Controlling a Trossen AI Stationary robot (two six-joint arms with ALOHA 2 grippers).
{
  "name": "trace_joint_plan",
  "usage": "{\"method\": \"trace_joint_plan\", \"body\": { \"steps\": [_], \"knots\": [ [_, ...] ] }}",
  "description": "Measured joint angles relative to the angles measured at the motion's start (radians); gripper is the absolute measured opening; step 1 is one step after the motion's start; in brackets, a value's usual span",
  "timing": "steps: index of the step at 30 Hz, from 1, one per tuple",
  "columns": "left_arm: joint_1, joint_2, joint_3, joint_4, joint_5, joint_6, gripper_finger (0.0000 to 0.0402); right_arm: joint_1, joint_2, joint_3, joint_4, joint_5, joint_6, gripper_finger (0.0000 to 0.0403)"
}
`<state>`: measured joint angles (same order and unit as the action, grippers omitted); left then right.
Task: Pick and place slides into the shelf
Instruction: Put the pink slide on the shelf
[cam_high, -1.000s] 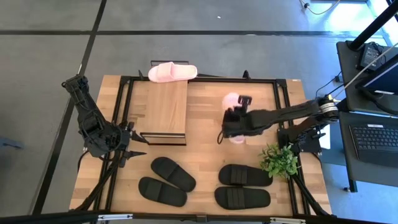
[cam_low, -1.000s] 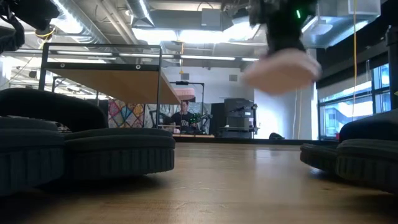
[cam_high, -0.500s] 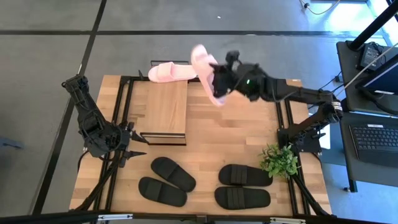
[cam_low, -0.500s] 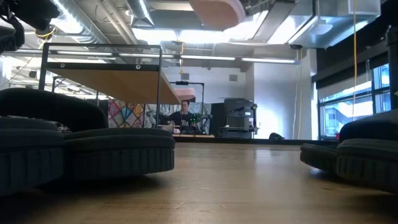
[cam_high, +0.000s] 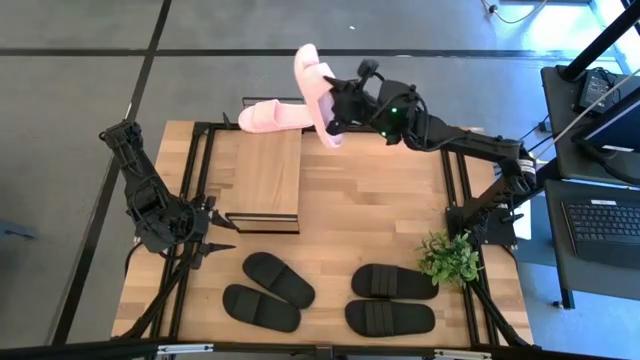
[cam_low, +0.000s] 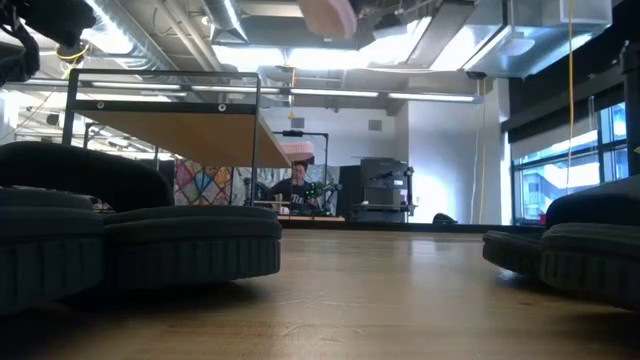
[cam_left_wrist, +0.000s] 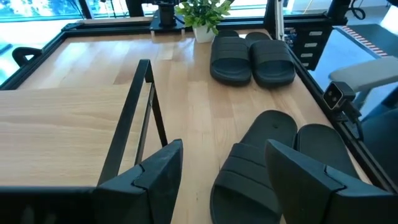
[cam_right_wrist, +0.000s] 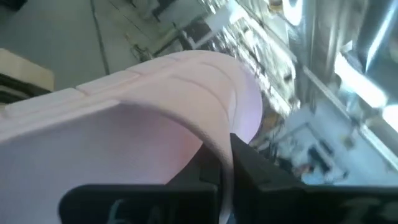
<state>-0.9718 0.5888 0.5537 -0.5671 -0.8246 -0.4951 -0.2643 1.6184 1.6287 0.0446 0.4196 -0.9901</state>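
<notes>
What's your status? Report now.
Right gripper shut on pink slide, high beside the shelf. Left gripper open, idle. Second pink slide behind shelf. Path clear.

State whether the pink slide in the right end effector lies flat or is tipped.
Tipped: the pink slide hangs steeply on edge in the right end effector, above the table's far edge.

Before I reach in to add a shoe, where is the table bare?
Bare: the wooden tabletop between the light-wood shelf and the small green plant. Crowded: the near edge, where four black slides lie.
</notes>
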Motion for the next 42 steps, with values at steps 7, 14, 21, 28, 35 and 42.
{"method": "trace_joint_plan", "body": {
  "steps": [7, 14, 21, 28, 35, 42],
  "knots": [
    [0.0, 0.0, 0.0, 0.001, 0.0, -0.001, 0.0217, -0.008, 0.076, 0.0, -0.056, -0.192, -0.41, 0.0012],
    [0.0, 0.0, 0.0, 0.001, 0.0, 0.0, 0.0217, -0.035, 0.162, 0.0, 0.003, -0.376, -0.615, 0.0012],
    [0.0, 0.0, 0.0, 0.0, 0.0, 0.008, 0.0217, -0.034, 0.268, 0.115, -0.017, -0.495, -0.699, 0.0012],
    [0.0, 0.0, 0.0, -0.001, 0.0, 0.009, 0.0217, -0.038, 0.42, 0.314, -0.149, -0.568, -0.751, 0.0012],
    [0.0, 0.0, 0.0, -0.001, 0.0, 0.009, 0.0217, -0.051, 0.56, 0.457, -0.221, -0.573, -0.766, 0.0014],
    [0.0, 0.0, 0.0, -0.001, 0.004, 0.01, 0.0217, -0.056, 0.621, 0.501, -0.258, -0.57, -0.771, 0.0012]
  ]
}}
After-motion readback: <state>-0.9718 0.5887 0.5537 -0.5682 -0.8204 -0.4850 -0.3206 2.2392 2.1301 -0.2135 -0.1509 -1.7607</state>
